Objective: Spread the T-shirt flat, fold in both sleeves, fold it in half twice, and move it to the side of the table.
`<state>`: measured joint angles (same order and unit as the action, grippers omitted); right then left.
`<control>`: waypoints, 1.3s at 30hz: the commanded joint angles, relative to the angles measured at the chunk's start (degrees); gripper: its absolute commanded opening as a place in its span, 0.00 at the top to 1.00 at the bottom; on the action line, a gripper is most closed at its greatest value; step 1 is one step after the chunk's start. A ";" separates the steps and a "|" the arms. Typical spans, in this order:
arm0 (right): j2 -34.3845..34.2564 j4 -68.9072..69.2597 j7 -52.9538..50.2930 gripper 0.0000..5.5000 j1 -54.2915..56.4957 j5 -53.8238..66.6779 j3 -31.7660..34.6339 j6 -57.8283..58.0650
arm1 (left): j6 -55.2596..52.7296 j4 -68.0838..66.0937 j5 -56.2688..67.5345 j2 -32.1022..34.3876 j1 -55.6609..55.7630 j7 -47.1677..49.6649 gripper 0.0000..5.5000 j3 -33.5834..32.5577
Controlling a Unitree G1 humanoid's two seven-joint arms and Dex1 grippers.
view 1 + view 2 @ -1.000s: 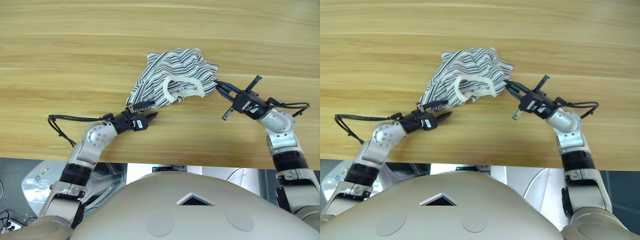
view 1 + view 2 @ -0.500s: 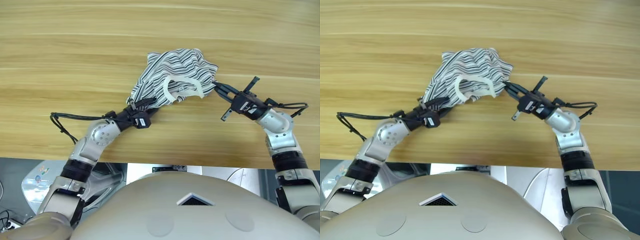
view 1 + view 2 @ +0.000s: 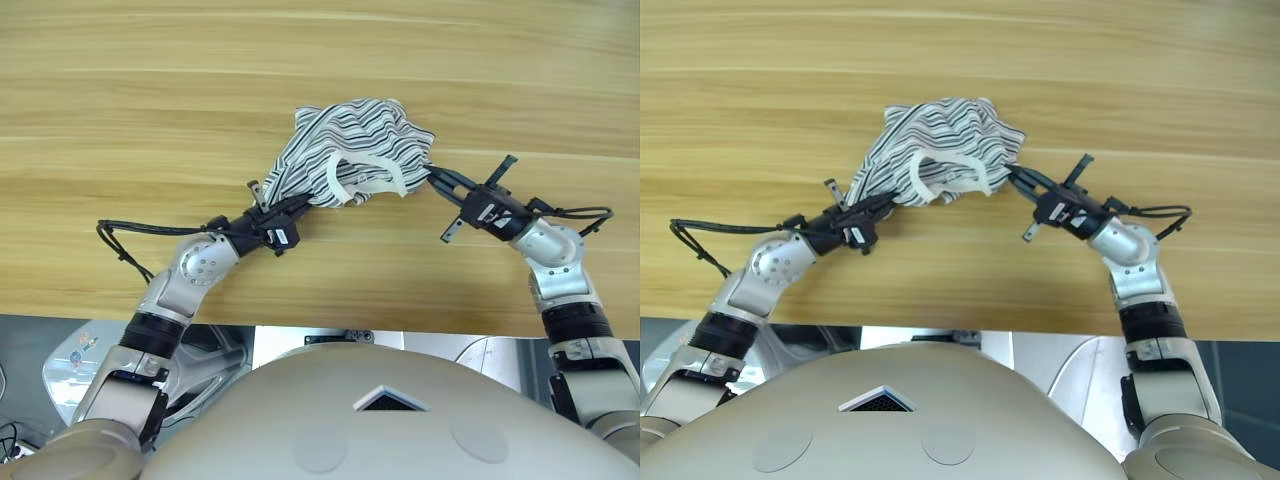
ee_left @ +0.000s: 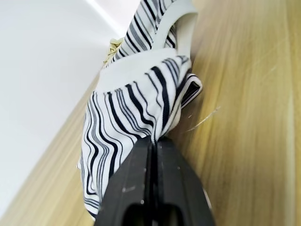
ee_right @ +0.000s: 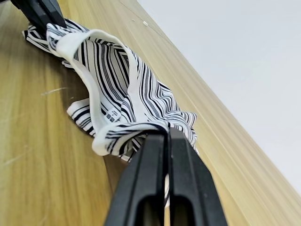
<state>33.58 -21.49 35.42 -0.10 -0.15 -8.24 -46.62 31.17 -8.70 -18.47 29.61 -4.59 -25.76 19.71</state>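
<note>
Crumpled striped T-shirt [image 3: 352, 148] on table [image 3: 140, 90]; left gripper [image 3: 291, 205] tight on its left hem, right gripper [image 3: 436, 177] tight on its right edge.

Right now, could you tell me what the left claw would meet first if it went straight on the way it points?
The T-shirt: the left claw is shut on its striped edge, and the bunched cloth lies directly ahead.

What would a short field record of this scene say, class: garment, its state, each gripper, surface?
garment: black-and-white striped T-shirt
state: bunched in a heap, not spread flat
left gripper: shut on the T-shirt's edge on the robot's left
right gripper: shut on the T-shirt's edge on the robot's right
surface: wooden table
</note>
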 commanded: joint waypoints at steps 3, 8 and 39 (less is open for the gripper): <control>0.30 -1.69 -2.04 1.00 2.21 -0.63 2.68 0.47 | 2.41 -3.35 9.07 5.13 1.79 -6.48 1.00 -3.66; 1.81 0.97 -4.85 1.00 7.70 3.84 9.44 1.64 | 5.92 -5.96 15.95 8.38 15.96 -1.61 1.00 -17.37; 6.97 -2.93 17.08 1.00 34.74 7.56 13.47 21.63 | -16.74 -19.32 37.12 12.89 50.32 -48.93 1.00 -9.90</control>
<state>39.19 -5.52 69.23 10.85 28.68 12.05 -33.21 14.25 2.08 37.29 47.91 19.82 -76.84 0.83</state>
